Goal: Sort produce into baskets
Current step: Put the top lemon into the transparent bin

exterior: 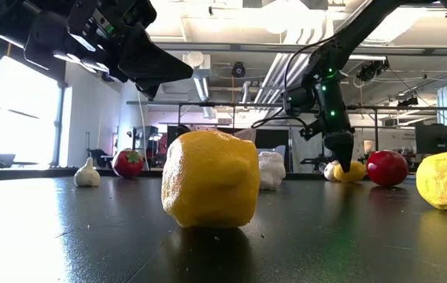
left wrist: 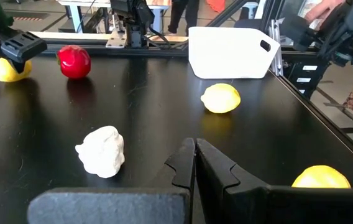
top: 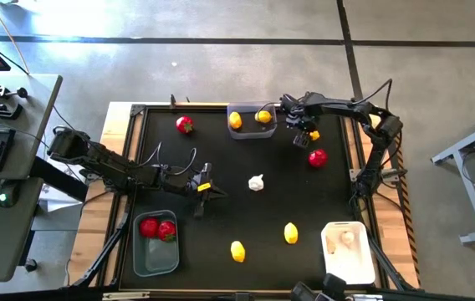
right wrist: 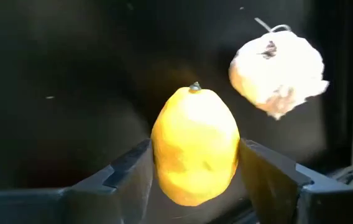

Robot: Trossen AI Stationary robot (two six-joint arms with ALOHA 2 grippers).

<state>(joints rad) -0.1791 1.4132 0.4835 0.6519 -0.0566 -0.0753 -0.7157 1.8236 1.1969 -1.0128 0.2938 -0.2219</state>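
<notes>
A black bench [top: 221, 234] carries scattered toy produce and three baskets. The right claw [top: 311, 134] hovers near the far edge, just beside the grey basket [top: 251, 132], its fingers [right wrist: 127, 168] narrowed around a yellow lemon [right wrist: 195, 146]; a whitish garlic bulb [right wrist: 277, 71] lies just beyond it. That grey basket holds two more lemons [top: 235, 120]. A red fruit [top: 318, 157] sits near this claw on its near side, with bare bench around it. The left claw [top: 206, 190] hangs over the bench's middle left, fingers [left wrist: 186, 163] pressed together and holding nothing. Ahead of it lies another garlic bulb [top: 256, 182], then open bench. A second grey basket [top: 155, 259], on its near side at the bench's front edge, holds two red fruits [top: 157, 228]. The white basket [top: 348, 259] stands at the opposite front corner; I cannot tell what the pale shapes inside are. Two lemons [top: 291, 233] lie loose between these front baskets.
</notes>
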